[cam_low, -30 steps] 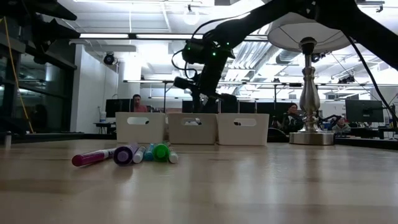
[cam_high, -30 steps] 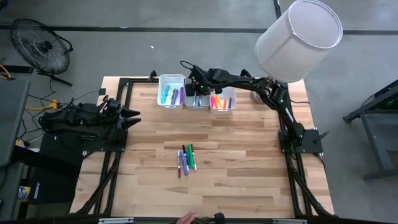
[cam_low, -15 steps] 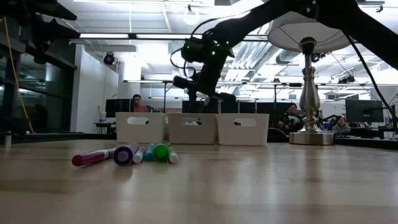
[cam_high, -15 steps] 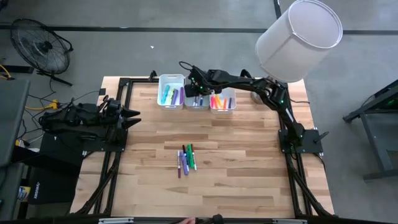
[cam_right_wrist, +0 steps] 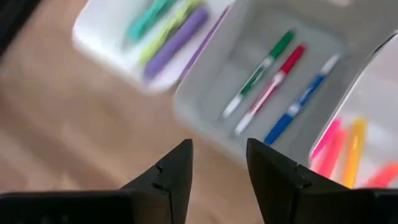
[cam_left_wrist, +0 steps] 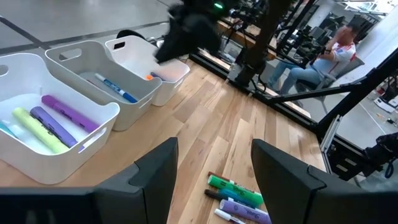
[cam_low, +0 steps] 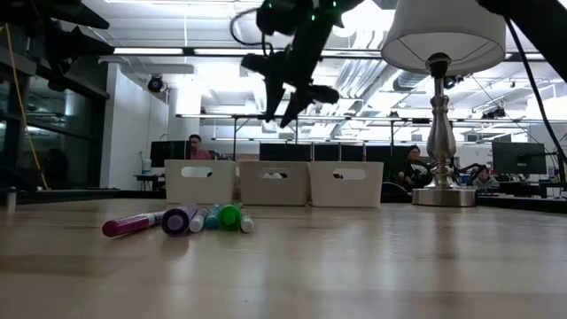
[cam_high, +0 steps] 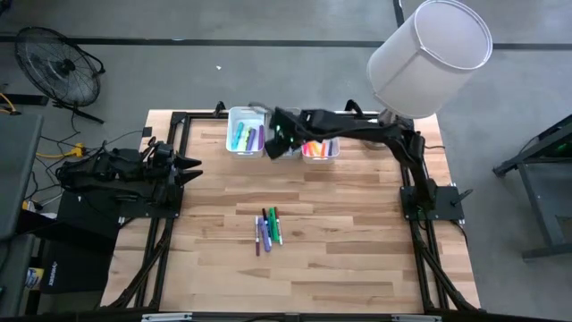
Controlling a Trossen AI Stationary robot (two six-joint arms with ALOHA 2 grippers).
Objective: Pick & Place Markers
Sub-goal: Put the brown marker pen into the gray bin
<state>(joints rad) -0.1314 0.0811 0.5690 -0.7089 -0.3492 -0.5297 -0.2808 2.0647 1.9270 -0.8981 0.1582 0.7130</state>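
Right gripper [cam_high: 279, 136] has lifted off the bins. A second ago it sat low over the middle bin; now in the low view it hangs high above them [cam_low: 288, 84], near top centre. Fingers apart and empty, nothing between them in its wrist view [cam_right_wrist: 214, 171]. Reads as a drop just finished, with the arm pulling back for the next pick.

Left gripper [cam_high: 189, 166] parked at the worktop's [cam_high: 357, 233] left edge, fingers spread, empty, no part in this.

Three bins, two white with a grey one between them, in a row at the upper centre of the high view:
- left bin [cam_high: 245, 134]: teal, yellow-green and purple markers [cam_right_wrist: 166, 31]
- middle bin [cam_right_wrist: 273, 68]: thin green, red and blue markers [cam_right_wrist: 273, 78]. Mostly hidden under the arm from above.
- right bin [cam_high: 322, 148]: pink, yellow and orange markers [cam_right_wrist: 342, 149]

So they're sorted by type or colour family, not mixed.

Loose markers [cam_high: 266, 229] still on the worktop, lower centre of the high view: a tight cluster of green, purple and what looks like a red one, lying roughly parallel and touching. Exact count unclear from above. Low view shows them at lower left [cam_low: 182, 219], well clear of the bins.

Judgement: most of the job is done, with that cluster left. Picking one out cleanly is the risk since they're packed side by side.
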